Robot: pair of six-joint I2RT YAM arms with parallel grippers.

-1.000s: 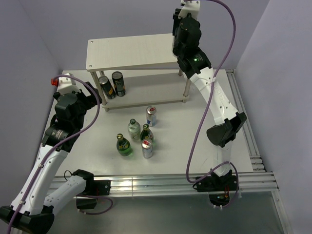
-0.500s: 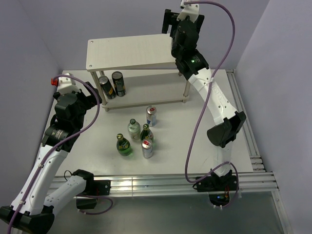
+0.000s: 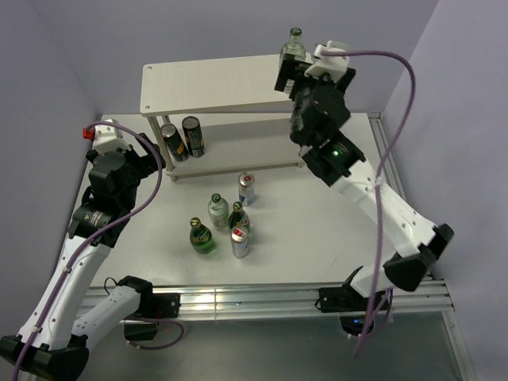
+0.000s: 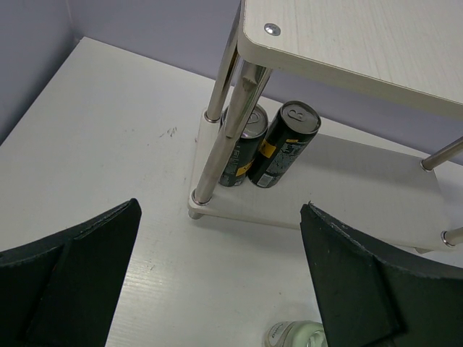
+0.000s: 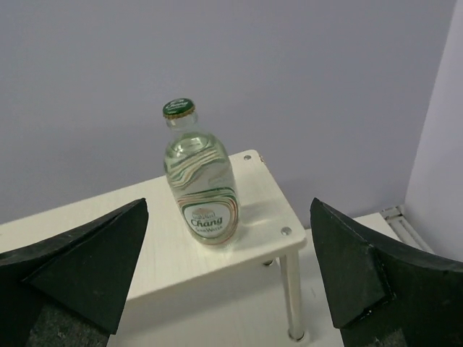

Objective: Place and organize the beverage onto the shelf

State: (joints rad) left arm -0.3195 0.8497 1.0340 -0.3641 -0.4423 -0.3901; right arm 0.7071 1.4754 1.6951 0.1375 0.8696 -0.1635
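Pale wood made up the shelf (image 3: 214, 79), two boards on round metal legs at the far side of the white bench (image 3: 294, 238). On its top board, close to the right-hand end corner, a clear glass bottle (image 5: 202, 181) with a green cap stood upright, alone on that tier. The right pincer (image 5: 228, 210) hung set back from it, its black fingers (image 5: 87, 260) spread wide to either side and touching nothing. The lower board held two dark cans (image 4: 283, 141), upright and side by side at its left end, just behind the front-left leg and all but touching each other. The other drinks stood in a loose cluster on the bench in front of the shelf: a second clear bottle (image 3: 218, 209), a green bottle (image 3: 238, 216) just beside it, another green bottle (image 3: 202, 236) nearer the arms and to the left, one silver can (image 3: 247, 189) closest to the shelf, and another silver can (image 3: 239, 243) at the near edge of the group. The left pincer (image 4: 221, 210) hovered over the bench off the shelf's left end, spread open and holding nothing, facing the two dark cans.
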